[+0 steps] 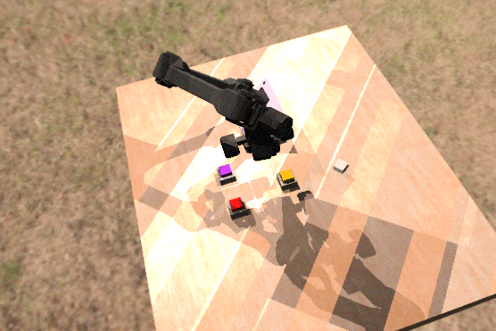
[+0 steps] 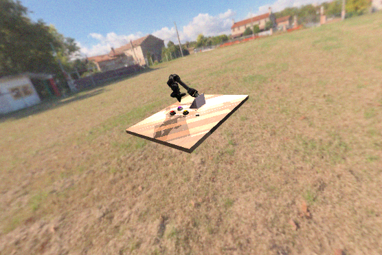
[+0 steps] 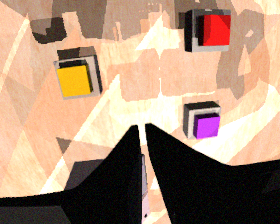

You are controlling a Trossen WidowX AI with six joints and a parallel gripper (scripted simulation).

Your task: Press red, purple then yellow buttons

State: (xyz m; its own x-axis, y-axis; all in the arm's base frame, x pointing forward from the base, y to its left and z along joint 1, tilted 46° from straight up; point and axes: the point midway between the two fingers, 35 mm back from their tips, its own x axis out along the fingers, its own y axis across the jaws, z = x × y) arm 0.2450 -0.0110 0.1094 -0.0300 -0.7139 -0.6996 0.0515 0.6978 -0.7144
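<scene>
The red button (image 1: 235,203) (image 2: 172,112) (image 3: 216,30) stands on the table, its cap raised. The purple button (image 1: 225,170) (image 2: 179,108) (image 3: 206,126) stands nearby, also raised, to the right of the fingertips in the wrist view. The yellow button (image 1: 286,176) (image 2: 185,111) (image 3: 74,81) is raised too, at upper left in the wrist view. My gripper (image 3: 141,130) (image 2: 179,100) is shut with nothing held, only a thin gap between the fingertips. It hangs above the table and touches no button. In the top view its fingertips are hidden behind the arm.
A small white block (image 1: 341,165) (image 2: 197,115) lies on the table beyond the yellow button. A pale wedge-shaped panel (image 1: 268,95) (image 2: 198,102) stands near the arm's base, partly hidden by the arm in the top view. Dark arm shadows cross the table (image 1: 178,281).
</scene>
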